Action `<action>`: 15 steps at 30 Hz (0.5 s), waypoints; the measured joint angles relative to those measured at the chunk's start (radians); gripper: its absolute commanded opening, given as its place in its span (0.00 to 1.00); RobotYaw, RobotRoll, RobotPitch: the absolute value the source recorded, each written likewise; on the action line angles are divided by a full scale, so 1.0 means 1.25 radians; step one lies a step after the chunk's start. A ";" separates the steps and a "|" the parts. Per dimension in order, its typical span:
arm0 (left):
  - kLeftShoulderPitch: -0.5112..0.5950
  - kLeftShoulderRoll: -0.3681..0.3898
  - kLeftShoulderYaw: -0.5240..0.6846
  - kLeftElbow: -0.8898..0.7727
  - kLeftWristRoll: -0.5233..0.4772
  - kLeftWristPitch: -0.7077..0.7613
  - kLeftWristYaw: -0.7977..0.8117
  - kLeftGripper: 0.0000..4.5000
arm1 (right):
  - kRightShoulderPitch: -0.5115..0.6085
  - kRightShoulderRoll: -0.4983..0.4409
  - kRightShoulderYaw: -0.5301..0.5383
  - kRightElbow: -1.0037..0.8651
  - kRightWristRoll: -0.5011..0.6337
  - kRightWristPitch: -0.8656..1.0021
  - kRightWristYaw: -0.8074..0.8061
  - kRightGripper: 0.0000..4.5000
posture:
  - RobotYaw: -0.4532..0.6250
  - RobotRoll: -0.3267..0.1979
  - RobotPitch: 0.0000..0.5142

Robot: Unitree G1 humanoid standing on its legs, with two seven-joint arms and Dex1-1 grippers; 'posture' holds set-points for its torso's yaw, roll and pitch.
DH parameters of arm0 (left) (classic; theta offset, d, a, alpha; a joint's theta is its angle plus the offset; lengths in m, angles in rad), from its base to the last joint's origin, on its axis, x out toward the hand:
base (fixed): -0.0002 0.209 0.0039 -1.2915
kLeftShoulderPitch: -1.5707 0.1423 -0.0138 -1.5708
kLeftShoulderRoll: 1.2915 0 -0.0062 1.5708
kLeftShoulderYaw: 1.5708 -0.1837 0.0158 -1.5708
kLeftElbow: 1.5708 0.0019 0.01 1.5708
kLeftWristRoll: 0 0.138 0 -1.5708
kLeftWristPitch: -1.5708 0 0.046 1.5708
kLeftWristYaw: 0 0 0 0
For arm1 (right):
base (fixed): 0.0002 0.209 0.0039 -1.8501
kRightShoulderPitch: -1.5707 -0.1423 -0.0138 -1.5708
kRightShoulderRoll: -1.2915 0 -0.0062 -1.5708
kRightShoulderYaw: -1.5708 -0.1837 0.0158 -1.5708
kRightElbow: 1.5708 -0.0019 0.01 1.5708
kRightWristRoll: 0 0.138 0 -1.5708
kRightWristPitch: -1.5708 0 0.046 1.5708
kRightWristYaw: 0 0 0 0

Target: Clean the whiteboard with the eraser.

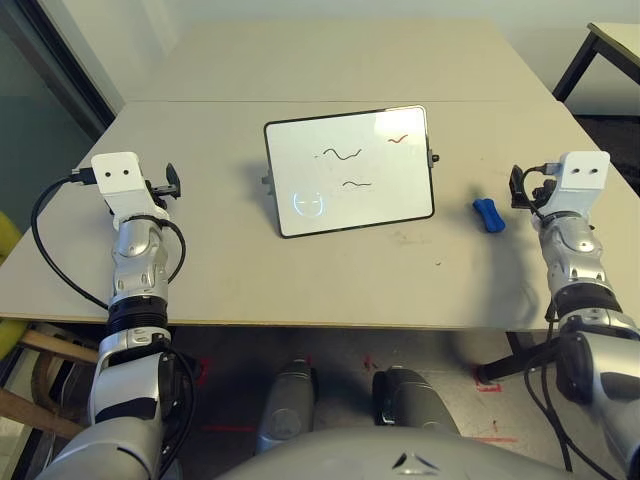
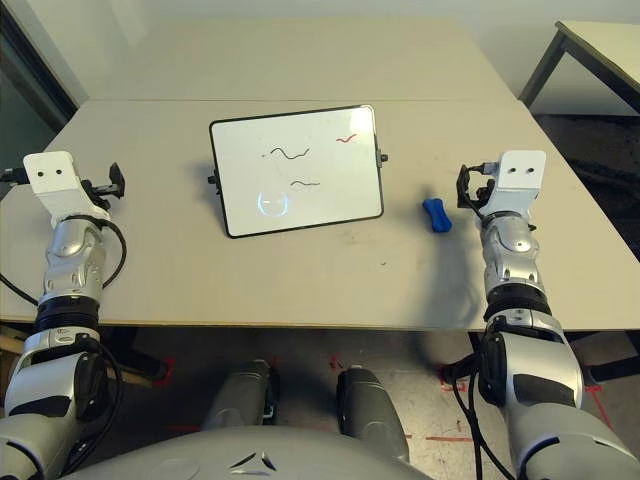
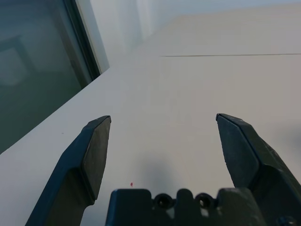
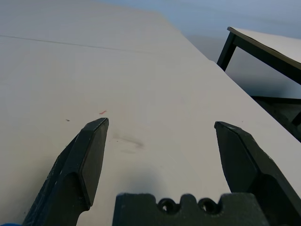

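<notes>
Whiteboard and blue eraser on counter, both untouched.
Board upper center of frame, slightly tilted, dark and red squiggles on it; eraser right of it, apart, near right gripper at right side. Left gripper at left side, over counter. Fingers of both spread wide, nothing between them.

A pale table with a thin seam stands before a white wall. Dark glass is at left, a second desk at right. Red marks dot the grey floor.
</notes>
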 measured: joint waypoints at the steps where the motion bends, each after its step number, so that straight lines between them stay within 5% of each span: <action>1: 0.000 0.000 0.000 0.000 0.000 0.000 0.001 1.00 | 0.000 0.000 0.000 0.001 0.000 0.000 0.001 1.00 | 0.70 0.62 0.06; 8: 0.010 0.006 0.011 -0.022 -0.003 0.000 -0.003 1.00 | -0.012 0.000 0.010 -0.001 0.000 0.020 0.011 1.00 | 0.69 0.62 0.08; 15: -0.035 0.095 0.011 -0.010 -0.071 0.011 -0.225 1.00 | -0.024 -0.015 0.042 -0.224 0.004 0.383 0.019 1.00 | 0.67 0.62 0.08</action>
